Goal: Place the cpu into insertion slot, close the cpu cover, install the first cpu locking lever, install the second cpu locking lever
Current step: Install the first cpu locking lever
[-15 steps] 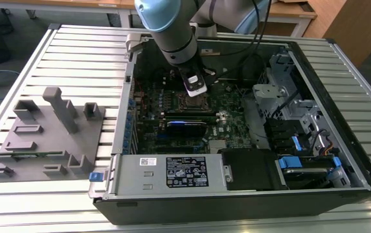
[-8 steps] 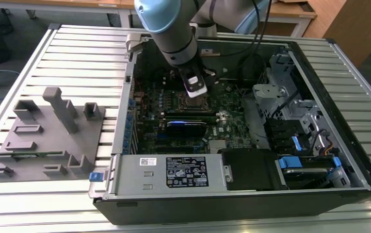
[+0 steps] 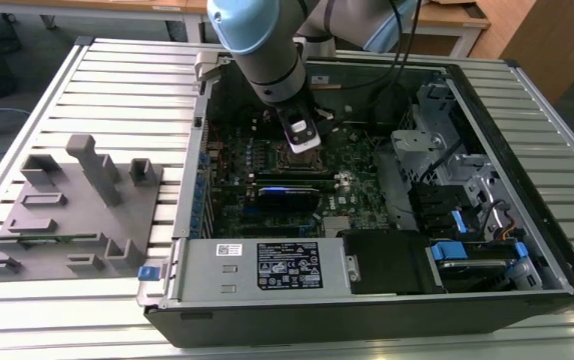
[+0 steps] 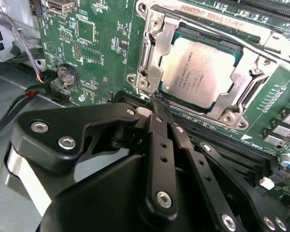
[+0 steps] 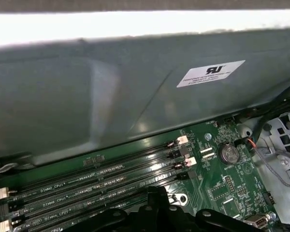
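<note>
You've got the cpu point(image 4: 200, 72) seated flat in its socket. The cpu cover point(image 4: 157, 34) lies down over it, and the chip's dull top shows through the window. So the work, as I judge it, is on the locking levers. Your gripper point(image 4: 159, 104) is narrow, fingers pressed together with nothing visible between them. Its tip sits right at the cpu cover's corner, on the side facing the memory slots point(image 5: 111, 186). In the exterior view the gripper point(image 3: 303, 141) hangs nose-down directly above the cpu cover, deep inside the computer case point(image 3: 527, 225). I cannot tell whether the tip touches the cover's edge or a lever wire, and I can't pick out the lever itself beneath the tip.

To do this well, use the closed tip as one blunt finger. Put the push on the lever wire, not on the cpu cover's frame or the green motherboard point(image 4: 87, 43) beside the cpu cover. Go slowly: a sprung wire may slip off a narrow tip, and the tip could then strike the small parts near the cpu cover's corner. Sweep sideways only once the wire is low enough to pass under its hook, and watch that the cpu cover lies flat as the load comes on
</note>
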